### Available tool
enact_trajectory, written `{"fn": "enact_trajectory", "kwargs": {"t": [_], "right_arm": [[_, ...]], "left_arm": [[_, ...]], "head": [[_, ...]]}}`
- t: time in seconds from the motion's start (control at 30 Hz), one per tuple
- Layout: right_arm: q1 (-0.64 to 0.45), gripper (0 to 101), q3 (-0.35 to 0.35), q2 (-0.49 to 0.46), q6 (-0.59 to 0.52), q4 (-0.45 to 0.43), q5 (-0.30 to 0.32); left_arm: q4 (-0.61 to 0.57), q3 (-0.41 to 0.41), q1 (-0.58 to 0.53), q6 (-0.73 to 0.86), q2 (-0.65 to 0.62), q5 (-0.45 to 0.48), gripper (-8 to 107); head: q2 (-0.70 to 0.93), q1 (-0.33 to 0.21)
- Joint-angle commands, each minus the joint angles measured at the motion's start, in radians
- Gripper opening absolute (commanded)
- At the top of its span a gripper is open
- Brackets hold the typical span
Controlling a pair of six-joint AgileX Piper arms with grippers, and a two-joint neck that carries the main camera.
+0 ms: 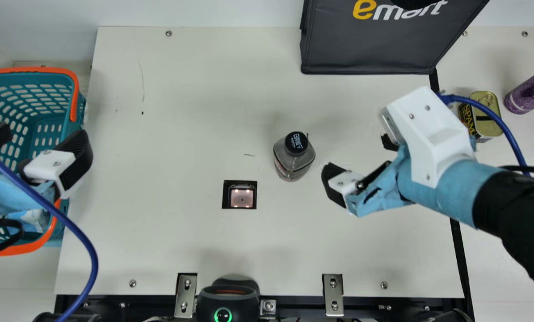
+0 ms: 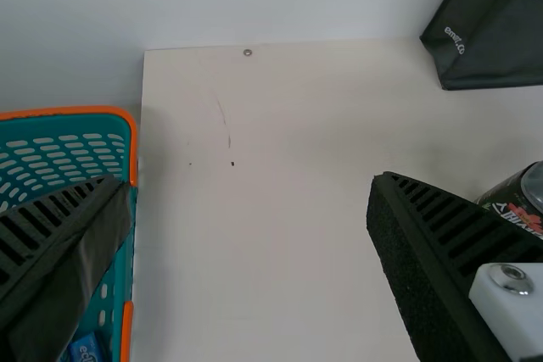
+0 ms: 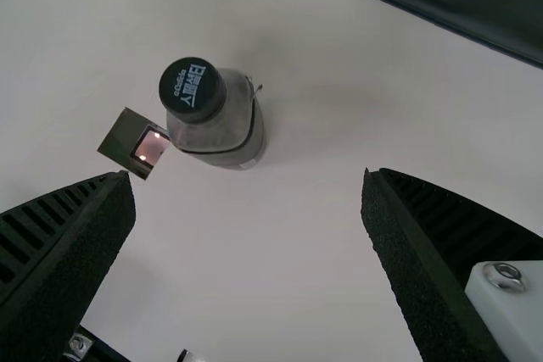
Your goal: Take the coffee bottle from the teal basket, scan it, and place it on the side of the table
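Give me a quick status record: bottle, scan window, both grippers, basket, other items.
Bottle: upright on the table, held by neither gripper
Scan window: lit, uncovered, beside the bottle
Scanned: cannot tell
Right gripper: open, to the right of the bottle
Left gripper: open, above the basket's inner edge
Basket: at the left, some items inside
Other items: can and purple bottle at the right, black bag at the far side

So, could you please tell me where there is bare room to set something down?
The widest free patch lies between the teal basket and the scanner window. Another lies between the coffee bottle and right bracket. The right is crowded with my right tool, a yellow can and a purple container.
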Motion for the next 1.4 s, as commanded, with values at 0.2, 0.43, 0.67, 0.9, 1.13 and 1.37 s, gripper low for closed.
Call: {"fn": "enact_trajectory", "kwargs": {"t": [0.2, 0.43, 0.67, 0.9, 1.13, 1.37], "right_arm": [[0.064, 95, -0.03, 0.109, 0.01, -0.004, -0.048], [0.114, 95, -0.061, 0.193, 0.037, -0.017, -0.091], [0.149, 95, -0.085, 0.267, 0.083, -0.05, -0.133], [0.185, 95, -0.084, 0.326, 0.147, -0.103, -0.177], [0.224, 95, -0.065, 0.366, 0.22, -0.16, -0.219], [0.255, 95, -0.049, 0.393, 0.284, -0.208, -0.249]], "left_arm": [[0.0, 0.0, 0.0, 0.0, 0.0, 0.0, 90], [0.0, 0.0, 0.0, 0.0, 0.0, 0.0, 90], [0.0, 0.0, 0.0, 0.0, 0.0, 0.0, 90], [0.0, 0.0, 0.0, 0.0, 0.0, 0.0, 90], [0.0, 0.0, 0.0, 0.0, 0.0, 0.0, 90], [0.0, 0.0, 0.0, 0.0, 0.0, 0.0, 90]], "head": [[0.0, -0.029], [0.0, -0.029], [0.0, -0.029], [0.0, -0.029], [0.0, -0.029], [0.0, -0.029]]}}
